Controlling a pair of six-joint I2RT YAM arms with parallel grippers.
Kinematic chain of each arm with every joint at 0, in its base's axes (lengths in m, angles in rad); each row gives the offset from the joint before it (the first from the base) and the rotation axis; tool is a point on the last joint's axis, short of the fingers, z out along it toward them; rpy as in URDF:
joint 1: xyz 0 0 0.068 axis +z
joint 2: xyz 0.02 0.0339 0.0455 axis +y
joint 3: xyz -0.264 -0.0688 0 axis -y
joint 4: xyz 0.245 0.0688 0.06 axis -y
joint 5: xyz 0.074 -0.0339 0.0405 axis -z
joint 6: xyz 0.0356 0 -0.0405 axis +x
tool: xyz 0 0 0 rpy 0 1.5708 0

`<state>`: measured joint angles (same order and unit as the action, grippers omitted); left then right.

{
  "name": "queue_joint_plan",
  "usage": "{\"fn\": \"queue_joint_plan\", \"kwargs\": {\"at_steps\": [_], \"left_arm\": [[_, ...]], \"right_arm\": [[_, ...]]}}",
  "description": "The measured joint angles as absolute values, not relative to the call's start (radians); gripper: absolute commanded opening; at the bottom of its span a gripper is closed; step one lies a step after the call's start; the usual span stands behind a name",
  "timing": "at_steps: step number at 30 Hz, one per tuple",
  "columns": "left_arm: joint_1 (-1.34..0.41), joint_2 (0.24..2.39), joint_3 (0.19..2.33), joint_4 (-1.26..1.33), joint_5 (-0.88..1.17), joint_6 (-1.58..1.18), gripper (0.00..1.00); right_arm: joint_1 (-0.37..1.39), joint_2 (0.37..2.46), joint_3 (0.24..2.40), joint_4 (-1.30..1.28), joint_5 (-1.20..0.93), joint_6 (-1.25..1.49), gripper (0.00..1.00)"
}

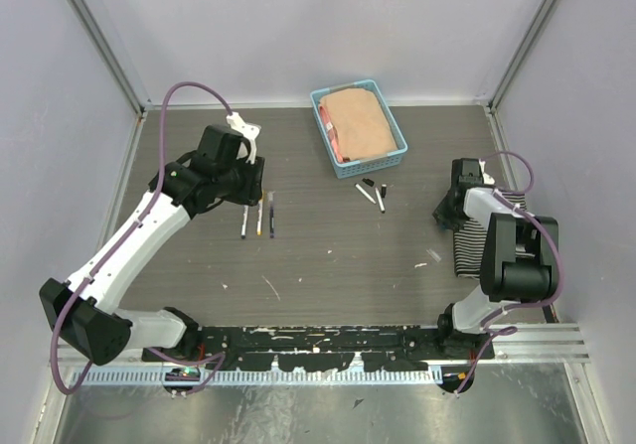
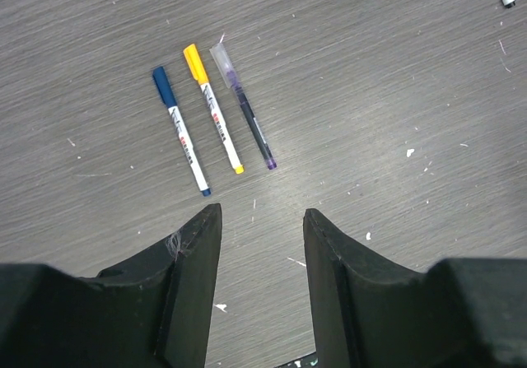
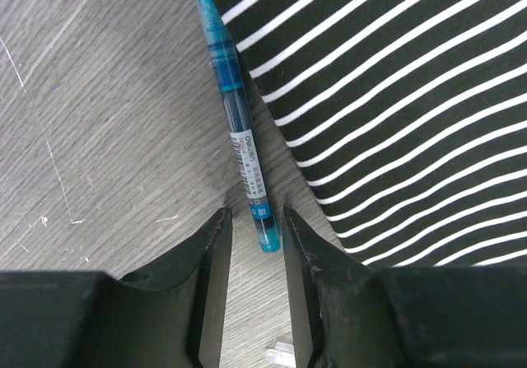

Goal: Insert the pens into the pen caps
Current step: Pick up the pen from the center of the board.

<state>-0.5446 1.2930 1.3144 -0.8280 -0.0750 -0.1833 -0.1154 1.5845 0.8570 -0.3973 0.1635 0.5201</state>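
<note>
**Well, three pens capped, the far side not yet settled**

Now, over by the left gripper [image 2: 262, 216] the work looks done: three pens lie side by side on the table, just ahead of the fingers, each with a cap on. These are the blue-capped pen [image 2: 179, 129], the orange-capped pen [image 2: 212, 109] and the clear-capped pen [image 2: 243, 104]. The left jaws hang wide apart and hold nothing.

Across the table, the right gripper [image 3: 257, 216] is down low over the teal pen [image 3: 239, 129], which lies on the table along the edge of the striped cloth [image 3: 395, 121]. The jaws stand narrow on either side of the pen's near end, with a sliver of gap showing. I'd call that straddling rather than pinching. Whether this pen already has its cap, I cannot tell.

Near the blue basket [image 1: 394, 121], which holds a tan cloth [image 1: 358, 121], lie two white pens [image 1: 374, 195]. They are too small here to judge capped or bare. So at least three look finished, and up to three are left.

The table [image 1: 328, 255] is dark grey wood-grain, scuffed and flecked with white. Pale walls [image 1: 298, 27] with metal corner posts close in three sides.
</note>
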Motion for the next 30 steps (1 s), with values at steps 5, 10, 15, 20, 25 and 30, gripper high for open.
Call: {"fn": "queue_joint_plan", "kwargs": {"at_steps": [5, 10, 15, 20, 25, 30], "left_arm": [[-0.538, 1.293, 1.314, -0.828, -0.06, -0.184, 0.5], [-0.535, 1.293, 1.314, -0.828, -0.052, -0.184, 0.5], [-0.533, 1.293, 1.314, -0.828, -0.042, -0.184, 0.5], [-0.532, 1.293, 1.314, -0.828, -0.033, -0.188, 0.5], [-0.532, 1.293, 1.31, -0.818, -0.013, -0.196, 0.5], [-0.532, 1.289, 1.299, -0.806, 0.014, -0.214, 0.51]], "right_arm": [[-0.115, 1.607, 0.877, -0.398, 0.171, 0.513, 0.31], [-0.115, 1.638, 0.907, -0.396, 0.179, 0.499, 0.19], [-0.113, 1.643, 0.911, -0.392, 0.181, 0.499, 0.12], [-0.101, 1.627, 0.9, -0.392, 0.178, 0.521, 0.1], [-0.057, 1.52, 0.875, -0.413, 0.178, 0.567, 0.09], [-0.022, 1.36, 0.841, -0.411, 0.177, 0.603, 0.1]]}}
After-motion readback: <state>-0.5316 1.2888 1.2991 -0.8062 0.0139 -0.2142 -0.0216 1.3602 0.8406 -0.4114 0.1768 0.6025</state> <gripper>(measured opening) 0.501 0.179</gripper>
